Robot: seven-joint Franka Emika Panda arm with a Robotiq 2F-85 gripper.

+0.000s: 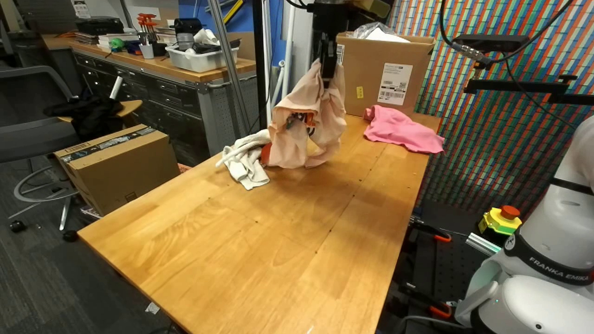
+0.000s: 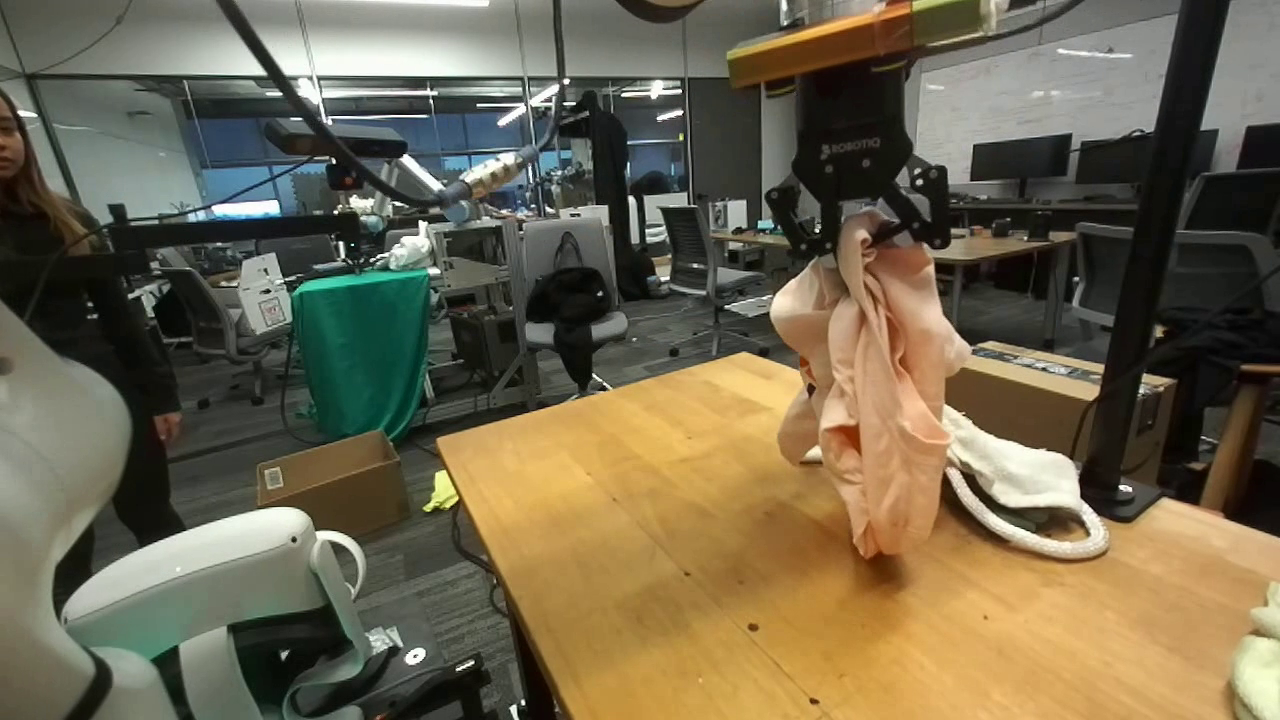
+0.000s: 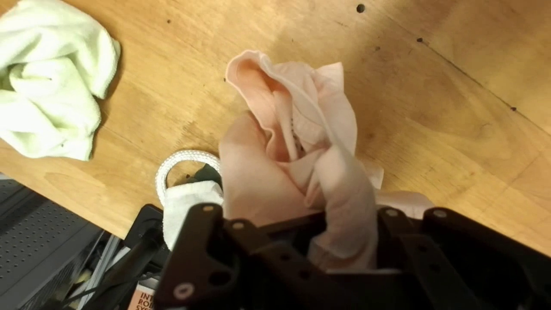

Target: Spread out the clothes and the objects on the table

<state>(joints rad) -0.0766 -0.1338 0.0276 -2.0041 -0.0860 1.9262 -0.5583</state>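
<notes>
Claw (image 2: 862, 235) closed on bunched peach cloth (image 2: 880, 390), held hanging over table (image 1: 278, 260); contact of lower folds with wood unclear. White cloth (image 2: 1020, 478) covers part of white rope (image 2: 1062, 549); dark green piece (image 3: 207, 173) partly hidden beneath. Yellow-green cloth (image 3: 56, 90) cut off by wrist-view frame. Pink cloth (image 1: 401, 130) overhangs table edge in exterior view; broad bare wood fills table's near end there.

Peach cloth (image 2: 880, 390), pink cloth (image 1: 401, 131), white cloth (image 1: 248, 171), white rope (image 3: 189, 155), yellow-green cloth (image 3: 51, 86), seemingly dark-green fabric (image 3: 207, 173)
</notes>
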